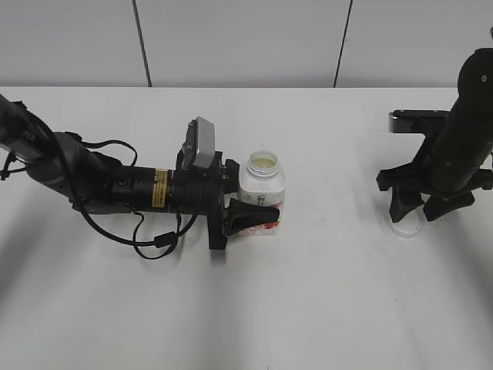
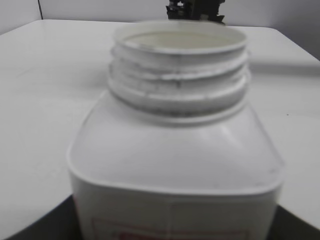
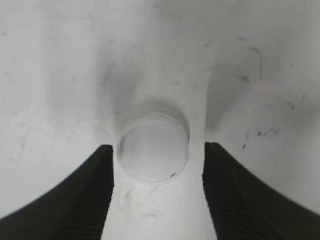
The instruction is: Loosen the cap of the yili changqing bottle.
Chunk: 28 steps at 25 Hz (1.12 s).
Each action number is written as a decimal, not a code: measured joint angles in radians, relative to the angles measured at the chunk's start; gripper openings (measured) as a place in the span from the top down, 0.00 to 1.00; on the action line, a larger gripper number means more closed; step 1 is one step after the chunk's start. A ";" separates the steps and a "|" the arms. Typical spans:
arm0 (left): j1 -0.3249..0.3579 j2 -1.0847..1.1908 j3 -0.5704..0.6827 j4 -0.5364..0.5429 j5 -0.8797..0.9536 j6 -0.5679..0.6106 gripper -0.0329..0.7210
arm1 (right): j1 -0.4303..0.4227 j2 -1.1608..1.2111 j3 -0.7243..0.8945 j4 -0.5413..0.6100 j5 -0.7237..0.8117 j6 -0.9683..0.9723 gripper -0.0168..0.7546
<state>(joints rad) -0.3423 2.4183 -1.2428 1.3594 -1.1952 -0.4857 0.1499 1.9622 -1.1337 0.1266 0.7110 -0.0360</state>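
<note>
The yili changqing bottle (image 1: 262, 196) stands upright in the middle of the white table, its threaded neck open and capless. It fills the left wrist view (image 2: 175, 150). My left gripper (image 1: 250, 214) is shut on the bottle's lower body from the left. The white cap (image 1: 404, 227) lies flat on the table at the right. In the right wrist view the cap (image 3: 152, 147) sits between my right gripper's (image 3: 157, 165) open fingers, with a gap on each side. My right gripper (image 1: 420, 208) points down just above the cap.
The white table (image 1: 323, 308) runs to a grey panelled wall at the back. The left arm's cable (image 1: 158, 239) loops on the table beside the arm.
</note>
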 joint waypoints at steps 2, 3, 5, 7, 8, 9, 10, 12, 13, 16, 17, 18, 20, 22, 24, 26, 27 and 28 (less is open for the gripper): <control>0.000 0.000 0.000 0.000 0.000 0.000 0.42 | 0.000 0.000 0.000 0.000 0.000 0.007 0.39; 0.000 0.000 0.000 0.000 0.000 0.000 0.42 | 0.000 0.000 0.000 0.000 0.000 0.012 0.39; 0.000 0.000 0.000 0.000 0.000 0.000 0.42 | 0.000 0.000 0.000 0.000 0.001 0.027 0.38; 0.000 0.000 0.000 0.000 0.000 0.000 0.42 | 0.000 0.000 0.000 0.000 0.004 0.036 0.35; 0.000 0.000 0.000 0.000 0.000 0.000 0.42 | 0.000 0.000 0.000 0.000 0.010 0.045 0.34; 0.000 0.000 0.000 0.000 0.000 0.000 0.42 | 0.000 0.000 -0.003 0.000 0.021 0.048 0.34; 0.000 0.000 0.000 0.000 0.000 0.000 0.42 | 0.000 0.001 -0.009 0.000 0.032 0.050 0.33; 0.000 0.000 0.000 0.001 0.000 0.000 0.42 | 0.000 0.001 -0.034 0.001 0.065 0.052 0.33; 0.000 0.000 0.000 0.002 0.000 0.000 0.42 | 0.000 0.001 -0.051 0.002 0.087 0.052 0.33; 0.000 0.000 0.000 0.002 0.000 0.000 0.42 | 0.000 0.001 -0.107 0.003 0.150 0.052 0.33; 0.000 0.000 0.000 0.002 0.000 0.000 0.42 | 0.000 0.001 -0.123 0.003 0.165 0.052 0.33; 0.000 0.000 0.000 0.002 0.000 0.000 0.42 | 0.000 0.001 -0.142 0.003 0.182 0.052 0.33; 0.000 0.000 0.000 0.002 -0.001 0.000 0.42 | 0.000 0.001 -0.169 0.004 0.206 0.052 0.33; 0.000 0.000 0.000 0.002 -0.002 0.001 0.42 | 0.000 0.001 -0.190 0.007 0.226 0.052 0.33; 0.000 0.000 0.000 0.002 -0.002 0.001 0.42 | 0.000 0.001 -0.199 0.009 0.234 0.052 0.33; 0.000 0.000 0.000 0.002 -0.002 0.001 0.42 | 0.000 0.001 -0.200 0.009 0.237 0.052 0.33; 0.000 0.000 0.000 0.002 -0.002 0.001 0.42 | 0.000 0.001 -0.200 0.009 0.239 0.053 0.33; 0.000 0.000 0.000 0.002 -0.002 0.001 0.42 | 0.000 0.001 -0.200 0.009 0.240 0.053 0.33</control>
<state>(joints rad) -0.3423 2.4183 -1.2428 1.3611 -1.1971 -0.4848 0.1499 1.9633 -1.3340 0.1358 0.9515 0.0167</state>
